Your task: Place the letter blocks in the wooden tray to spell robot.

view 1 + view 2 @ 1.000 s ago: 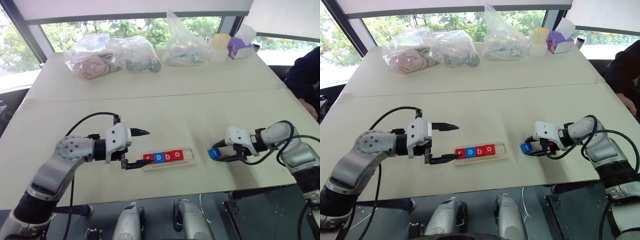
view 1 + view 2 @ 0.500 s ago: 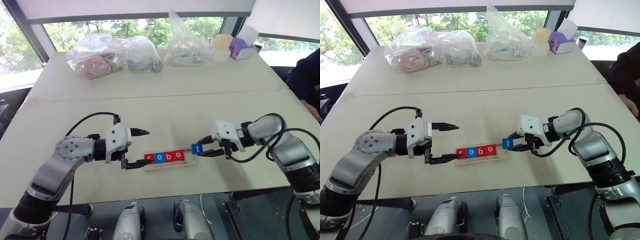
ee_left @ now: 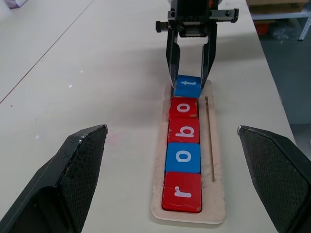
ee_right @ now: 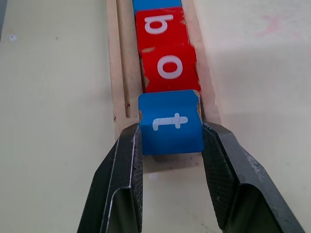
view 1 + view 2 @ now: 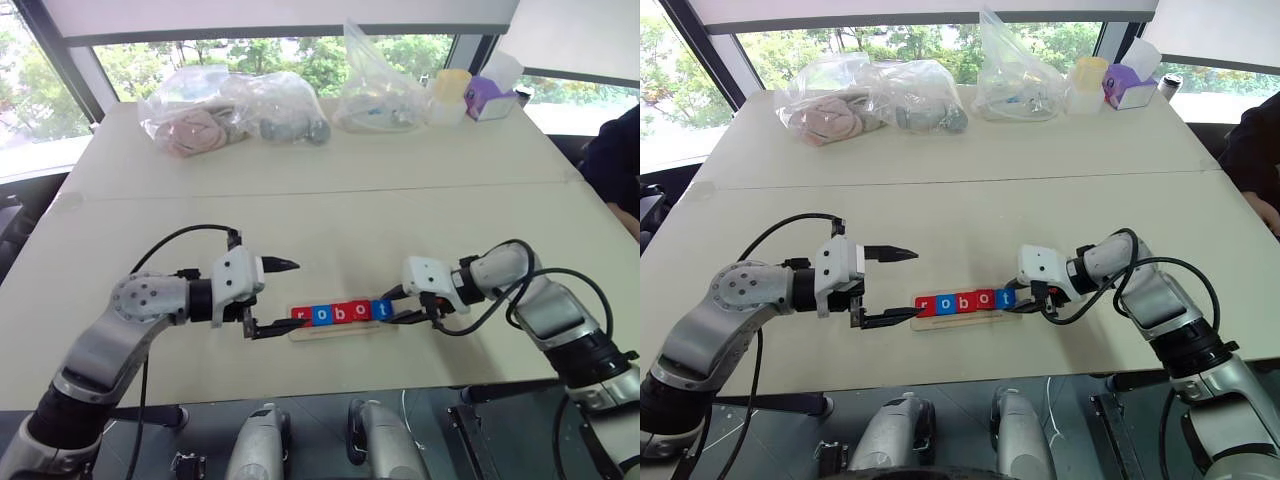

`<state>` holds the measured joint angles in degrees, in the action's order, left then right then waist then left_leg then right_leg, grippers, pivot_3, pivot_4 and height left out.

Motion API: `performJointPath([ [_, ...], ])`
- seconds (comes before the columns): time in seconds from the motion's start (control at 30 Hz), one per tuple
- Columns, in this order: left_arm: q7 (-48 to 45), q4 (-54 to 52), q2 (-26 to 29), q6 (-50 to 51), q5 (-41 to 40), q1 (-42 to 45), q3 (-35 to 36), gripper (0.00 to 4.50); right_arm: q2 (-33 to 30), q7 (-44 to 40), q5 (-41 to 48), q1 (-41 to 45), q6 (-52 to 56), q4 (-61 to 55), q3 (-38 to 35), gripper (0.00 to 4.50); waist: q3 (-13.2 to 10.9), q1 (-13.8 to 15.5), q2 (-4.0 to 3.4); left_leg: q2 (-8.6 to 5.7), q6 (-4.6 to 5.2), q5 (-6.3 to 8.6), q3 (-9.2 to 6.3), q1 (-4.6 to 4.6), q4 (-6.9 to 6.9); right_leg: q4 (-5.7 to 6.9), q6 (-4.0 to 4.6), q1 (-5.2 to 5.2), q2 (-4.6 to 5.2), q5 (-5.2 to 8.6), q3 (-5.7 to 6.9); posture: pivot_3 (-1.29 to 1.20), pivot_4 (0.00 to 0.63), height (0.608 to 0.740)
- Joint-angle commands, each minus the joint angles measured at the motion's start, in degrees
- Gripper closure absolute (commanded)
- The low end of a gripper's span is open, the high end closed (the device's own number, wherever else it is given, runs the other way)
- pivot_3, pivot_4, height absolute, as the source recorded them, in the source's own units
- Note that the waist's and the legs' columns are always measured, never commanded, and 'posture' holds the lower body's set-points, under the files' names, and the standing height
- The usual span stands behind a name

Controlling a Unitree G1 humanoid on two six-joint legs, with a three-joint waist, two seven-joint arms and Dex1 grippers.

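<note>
The wooden tray (image 5: pixel 335 330) lies near the table's front edge. In it sit several letter blocks in a row: red r (image 3: pixel 182 191), blue o (image 3: pixel 183 156), red b (image 3: pixel 184 129), red o (image 3: pixel 184 107). My right gripper (image 5: pixel 392 306) is shut on the blue t block (image 4: pixel 171 124), its fingers (image 4: pixel 127 160) pressed on both sides. The t sits at the tray's right end, against the red o. My left gripper (image 5: pixel 286 295) stands wide open at the tray's left end, holding nothing, its lower finger close to the tray.
Clear plastic bags (image 5: pixel 215 110) with items, a yellow cup (image 5: pixel 447 95) and a purple box (image 5: pixel 488 96) stand along the table's far side. A person's dark sleeve (image 5: pixel 618 160) shows at the right edge. The tray lies close to the front edge.
My right gripper has carried the blue t block leftwards from the table right of the tray to the tray's right end, beside the red o. The left arm has stayed still.
</note>
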<state>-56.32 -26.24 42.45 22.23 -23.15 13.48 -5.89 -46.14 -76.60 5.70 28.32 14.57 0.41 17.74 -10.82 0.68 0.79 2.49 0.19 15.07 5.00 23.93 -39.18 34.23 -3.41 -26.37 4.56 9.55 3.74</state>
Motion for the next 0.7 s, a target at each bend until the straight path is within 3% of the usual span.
performJointPath([
  [0.03,0.34,-2.54,0.25,0.08,-0.70,-0.08,1.27,0.00,0.30,-0.06,-0.96,1.25,-1.45,0.96,0.08,3.38,0.00,-0.01,0.00,0.00,0.00,0.00,0.00,0.00,0.00,0.01,0.00,0.00,0.00,0.00,0.00,0.00,0.150,0.740],
  [0.7,0.69,-2.71,-0.08,0.38,-0.67,-0.14,1.27,0.00,0.92,-1.42,-1.43,2.16,-0.67,0.27,0.62,3.38,0.00,0.00,0.00,0.00,0.00,0.00,0.01,-0.02,0.00,0.01,0.01,0.00,-0.01,-0.01,0.00,0.00,0.150,0.740],
])
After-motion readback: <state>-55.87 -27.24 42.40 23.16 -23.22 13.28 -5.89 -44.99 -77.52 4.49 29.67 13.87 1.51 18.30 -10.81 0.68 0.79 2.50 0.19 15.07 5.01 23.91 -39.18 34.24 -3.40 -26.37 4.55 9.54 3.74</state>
